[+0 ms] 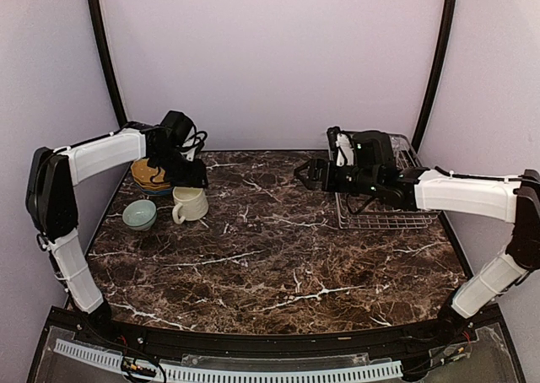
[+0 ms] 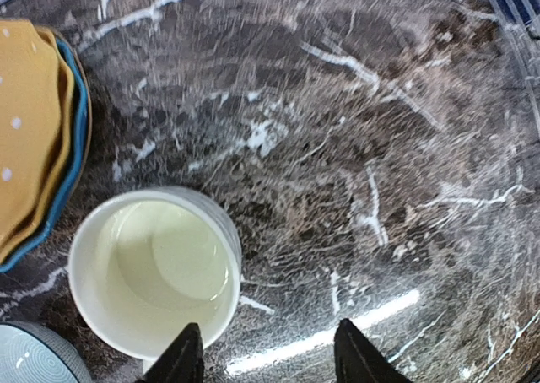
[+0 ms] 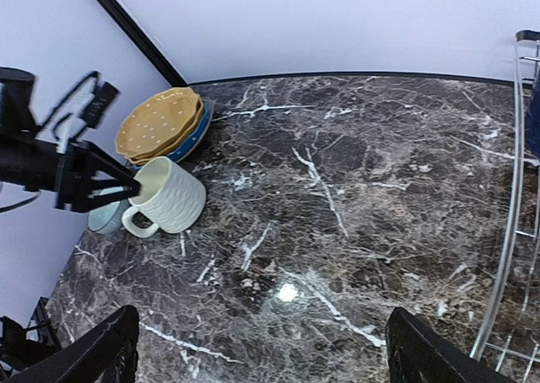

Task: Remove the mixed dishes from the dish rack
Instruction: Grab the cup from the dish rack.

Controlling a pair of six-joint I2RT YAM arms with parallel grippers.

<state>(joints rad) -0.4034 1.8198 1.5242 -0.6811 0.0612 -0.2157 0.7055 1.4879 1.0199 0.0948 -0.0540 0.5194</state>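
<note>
Overhead, a dark white-veined marble desk (image 1: 270,256) sits between lilac walls (image 1: 270,54). The dish rack (image 1: 388,223) stands at the right edge. The yellow plates (image 1: 148,176), pale bowl (image 1: 139,214) and cream mug (image 1: 190,204) cluster near the far left corner.

Left wrist view: the left gripper (image 2: 270,358) has its fingers spread, one at the mug's rim.

Right wrist view: the right gripper (image 3: 261,358) gapes wide above bare marble, holding nothing.

We see soft, even light. The glossy table (image 3: 354,180) shows a white glare spot low in the right wrist view and a bright streak at the bottom of the blurred left wrist view.
</note>
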